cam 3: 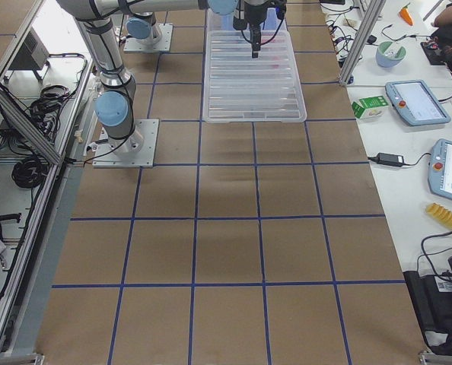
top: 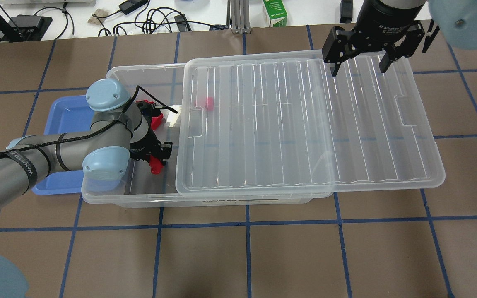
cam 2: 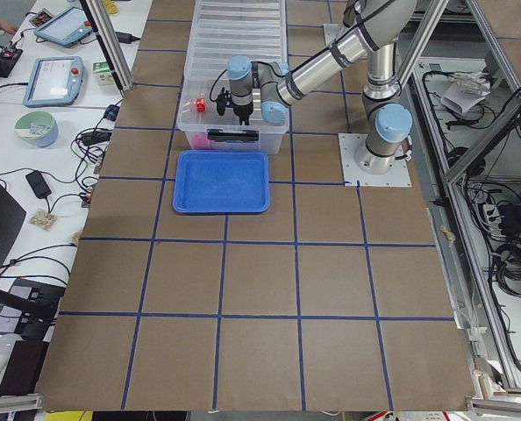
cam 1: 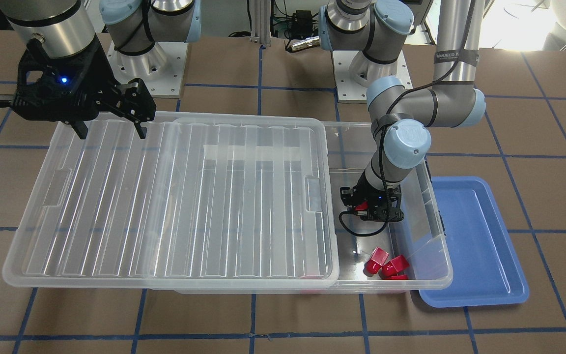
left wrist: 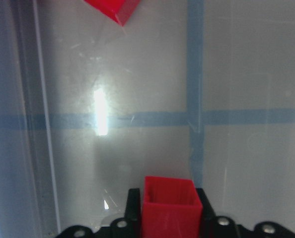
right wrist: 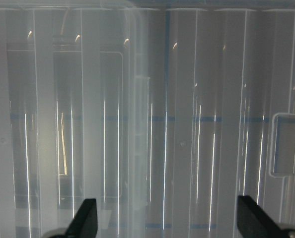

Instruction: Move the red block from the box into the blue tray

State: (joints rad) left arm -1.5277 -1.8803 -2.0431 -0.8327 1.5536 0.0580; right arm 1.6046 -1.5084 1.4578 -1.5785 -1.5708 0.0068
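Robotics lab bench: a test cell, nothing domestic about it.

Table [top: 288, 256] papered brown and gridded with blue tape [top: 246, 223], which runs under and all round the right gripper [top: 358, 69]. Behind that gripper an arm base [cam 1: 135, 58] sits bolted to a white mounting plate [cam 1: 172, 73]. Past its fingertips, off the table's far edge, is a white bench with tangled cables [top: 155, 20], a power brick [top: 130, 5] and a green carton [top: 274, 12]. On the same side, nearer the table's end, lie teach pendants [cam 3: 416, 101] beside an aluminium post [cam 3: 361, 42].
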